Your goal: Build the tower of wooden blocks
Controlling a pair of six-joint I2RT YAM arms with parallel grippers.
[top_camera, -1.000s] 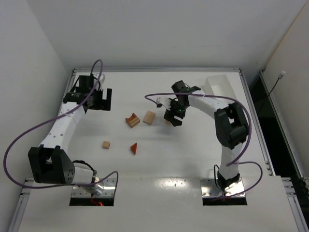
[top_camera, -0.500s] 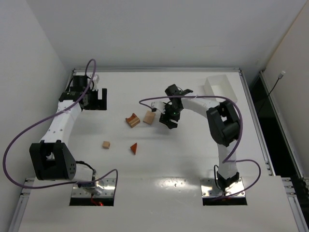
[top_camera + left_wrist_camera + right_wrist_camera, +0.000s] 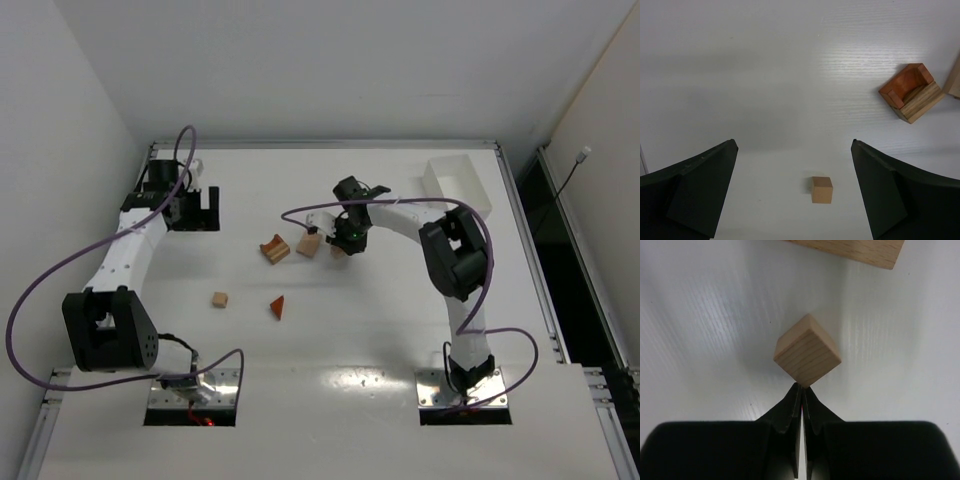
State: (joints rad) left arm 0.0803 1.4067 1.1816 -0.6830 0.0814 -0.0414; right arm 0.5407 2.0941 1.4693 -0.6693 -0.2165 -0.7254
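The wood blocks lie apart on the white table, none stacked. My right gripper (image 3: pixel 802 386) is shut with nothing between its jaws; its tips touch a corner of a pale cube (image 3: pixel 807 350). From above, that gripper (image 3: pixel 346 241) sits just right of a pale block (image 3: pixel 309 243). A reddish-brown arch block (image 3: pixel 274 248) lies left of it. A small tan cube (image 3: pixel 219 299) and a reddish wedge (image 3: pixel 278 306) lie nearer the arms. My left gripper (image 3: pixel 794 145) hangs open high above bare table beyond the small tan cube (image 3: pixel 821 189), with the arch block (image 3: pixel 910 92) at upper right.
A white rectangular bin (image 3: pixel 455 183) stands at the back right corner. A raised rim runs along the table's far edge (image 3: pixel 320 145). Purple cables loop off both arms. The edge of the pale block (image 3: pixel 850 249) shows just beyond the cube.
My right gripper has moved left toward the pale blocks and shut, its tips now against the pale cube's corner. The left arm swung slightly left and stayed open.
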